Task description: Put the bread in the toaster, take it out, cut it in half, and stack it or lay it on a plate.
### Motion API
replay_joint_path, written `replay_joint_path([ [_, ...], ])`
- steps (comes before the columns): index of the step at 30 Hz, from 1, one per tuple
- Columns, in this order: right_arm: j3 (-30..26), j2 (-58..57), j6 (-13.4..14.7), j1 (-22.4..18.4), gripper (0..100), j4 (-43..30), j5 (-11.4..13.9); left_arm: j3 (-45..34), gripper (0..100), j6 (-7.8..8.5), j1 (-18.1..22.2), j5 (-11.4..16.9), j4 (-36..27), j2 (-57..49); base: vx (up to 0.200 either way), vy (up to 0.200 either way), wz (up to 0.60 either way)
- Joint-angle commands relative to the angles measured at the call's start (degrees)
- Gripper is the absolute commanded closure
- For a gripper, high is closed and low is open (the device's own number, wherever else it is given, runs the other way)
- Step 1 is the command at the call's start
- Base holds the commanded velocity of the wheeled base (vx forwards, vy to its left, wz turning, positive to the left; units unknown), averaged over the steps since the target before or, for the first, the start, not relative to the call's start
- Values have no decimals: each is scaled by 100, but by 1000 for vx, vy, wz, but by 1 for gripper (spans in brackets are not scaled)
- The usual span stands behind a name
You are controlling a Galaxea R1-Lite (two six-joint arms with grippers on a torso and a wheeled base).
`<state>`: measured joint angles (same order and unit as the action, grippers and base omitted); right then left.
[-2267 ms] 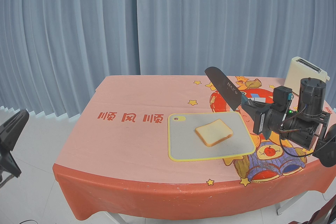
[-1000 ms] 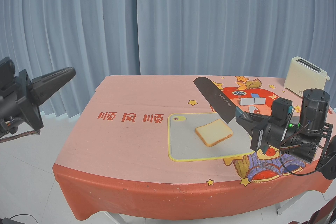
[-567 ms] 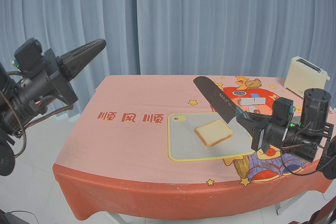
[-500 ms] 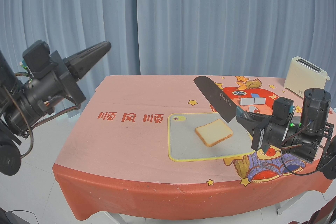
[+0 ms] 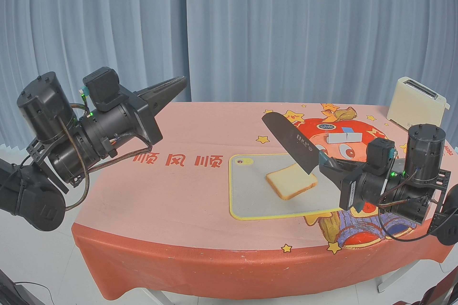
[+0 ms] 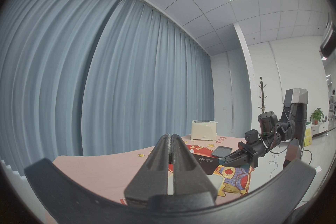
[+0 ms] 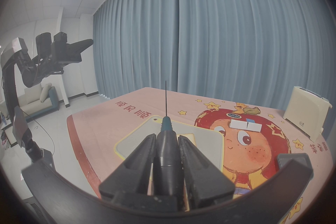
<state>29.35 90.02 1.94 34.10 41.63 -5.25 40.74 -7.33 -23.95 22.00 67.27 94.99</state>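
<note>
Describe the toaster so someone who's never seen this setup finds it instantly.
Start at the table draped in a salmon-pink cartoon-print cloth. Go past the grey, yellow-rimmed plastic cutting board to the far corner on the robot's right, where the cream-coloured boxy toaster stands. It is the only upright, box-shaped thing, with a dark slot in its top; apart from the knife held in the right gripper, the rest lies flat.

Count: one bread slice; one cutting board; one knife; one toaster; one counter. Two claws: left claw, right claw. One small white-and-blue block on the counter; single or two pieces, can't tell.
</note>
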Motion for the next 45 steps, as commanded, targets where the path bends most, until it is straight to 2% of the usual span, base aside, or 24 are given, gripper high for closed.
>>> replay_joint_path([
  [1,-26,7,0,27,100,-15,-2,118,100,-32,-65,-65,23,301,0,0,0],
  [9,-61,60,0,27,100,-41,-2,66,100,-23,-74,-109,23,301,0,0,0],
  [21,-132,16,-9,9,100,-94,-11,-101,100,12,-294,-82,32,318,0,0,0],
  [27,-141,-28,0,18,100,-208,-37,92,100,-41,-470,-82,23,292,0,0,0],
  [32,-176,-98,0,18,100,-217,-72,602,100,-32,-610,-47,-100,573,0,0,0],
  [37,-167,-169,0,-17,100,-217,-72,1393,100,-6,-725,-65,-407,942,0,0,0],
  [45,-299,-274,8,18,100,-217,-99,2175,100,3,-733,-38,-2148,529,0,0,0],
])
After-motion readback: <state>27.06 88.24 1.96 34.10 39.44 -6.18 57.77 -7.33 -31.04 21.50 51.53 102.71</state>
